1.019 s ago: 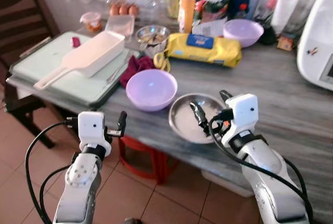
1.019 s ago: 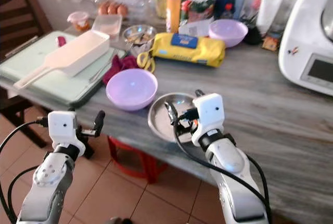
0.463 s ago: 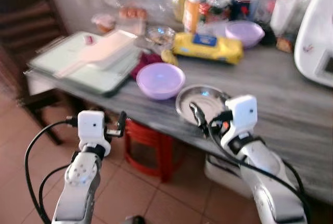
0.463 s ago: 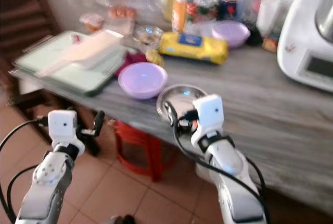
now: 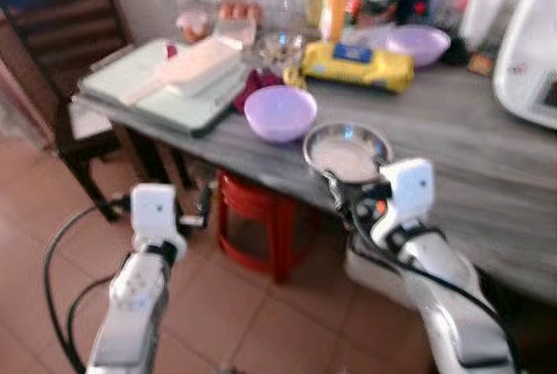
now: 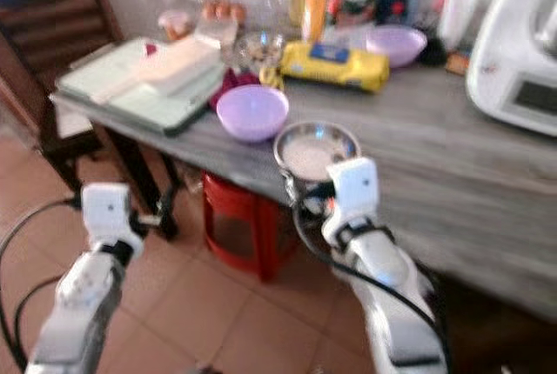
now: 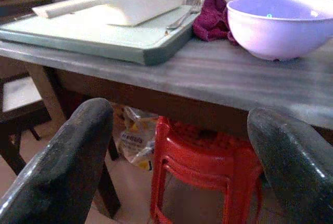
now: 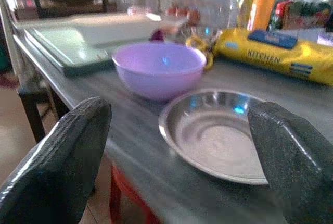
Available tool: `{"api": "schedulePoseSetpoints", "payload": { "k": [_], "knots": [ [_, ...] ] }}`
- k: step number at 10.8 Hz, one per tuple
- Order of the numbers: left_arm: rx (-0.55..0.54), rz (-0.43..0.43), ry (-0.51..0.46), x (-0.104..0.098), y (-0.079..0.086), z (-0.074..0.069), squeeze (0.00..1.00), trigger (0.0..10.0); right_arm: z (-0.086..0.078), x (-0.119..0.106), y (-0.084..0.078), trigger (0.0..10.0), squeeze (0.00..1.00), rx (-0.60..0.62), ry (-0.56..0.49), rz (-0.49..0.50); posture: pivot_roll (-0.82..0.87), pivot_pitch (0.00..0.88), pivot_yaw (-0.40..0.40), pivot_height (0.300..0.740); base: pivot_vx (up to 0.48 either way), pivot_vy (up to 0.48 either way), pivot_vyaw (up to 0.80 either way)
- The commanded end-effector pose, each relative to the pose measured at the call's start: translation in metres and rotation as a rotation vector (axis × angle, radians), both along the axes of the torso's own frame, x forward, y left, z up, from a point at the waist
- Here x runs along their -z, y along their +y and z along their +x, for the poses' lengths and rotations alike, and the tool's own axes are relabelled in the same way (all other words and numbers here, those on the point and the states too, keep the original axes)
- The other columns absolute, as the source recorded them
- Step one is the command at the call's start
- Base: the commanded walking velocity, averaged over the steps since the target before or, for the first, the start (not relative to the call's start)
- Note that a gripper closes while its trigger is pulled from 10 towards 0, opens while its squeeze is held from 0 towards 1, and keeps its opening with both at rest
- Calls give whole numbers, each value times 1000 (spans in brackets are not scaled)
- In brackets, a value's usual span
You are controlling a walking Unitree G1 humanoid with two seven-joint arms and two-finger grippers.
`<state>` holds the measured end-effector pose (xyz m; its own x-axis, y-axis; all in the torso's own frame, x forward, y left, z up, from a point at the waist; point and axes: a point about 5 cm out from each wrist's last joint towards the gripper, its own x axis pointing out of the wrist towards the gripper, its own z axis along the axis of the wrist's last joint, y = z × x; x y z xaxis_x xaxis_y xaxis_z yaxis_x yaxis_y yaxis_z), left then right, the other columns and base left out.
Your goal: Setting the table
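- Bare grey wooden tabletop (image 5: 452, 143) lies right of the round steel plate (image 5: 346, 150).
- The lilac plastic bowl (image 5: 279, 112) crowds its left.
- A red plastic stool (image 7: 205, 156) blocks passage under the table edge.

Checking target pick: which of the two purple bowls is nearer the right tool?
The purple bowl near the table's front edge, beside the steel dish in front of the right tool. The other purple bowl sits far back among bottles.

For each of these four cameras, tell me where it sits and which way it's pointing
Left eye: head, looking down at the grey table; both silver arms show.
Right eye: same scene; right claw near the round steel plate.
Left wrist: below the table edge, between open left claw fingers, facing the red stool.
Right wrist: between open fingers, facing the plate.
All share the lilac plastic bowl.
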<state>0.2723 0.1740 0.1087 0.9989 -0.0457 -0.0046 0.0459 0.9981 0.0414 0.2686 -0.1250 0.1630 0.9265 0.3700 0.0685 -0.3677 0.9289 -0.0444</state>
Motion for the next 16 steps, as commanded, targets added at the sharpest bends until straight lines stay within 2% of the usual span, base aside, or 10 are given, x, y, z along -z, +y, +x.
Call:
{"api": "schedulePoseSetpoints", "payload": {
  "k": [1,6,16],
  "knots": [
    [-4,-5,15,3,0,-1,0,10000,0,-1,0,10000,0,-3,-1,-2,-25,73,51,740,-281,0,0],
    [7,-6,15,4,-3,1,0,10000,2,-1,-2,10000,0,3,4,-1,-30,74,51,740,-283,0,0],
    [24,-4,14,5,-7,1,0,10000,4,0,-1,10000,0,-5,13,-2,-29,77,48,740,-279,0,-494]
  ]
}}
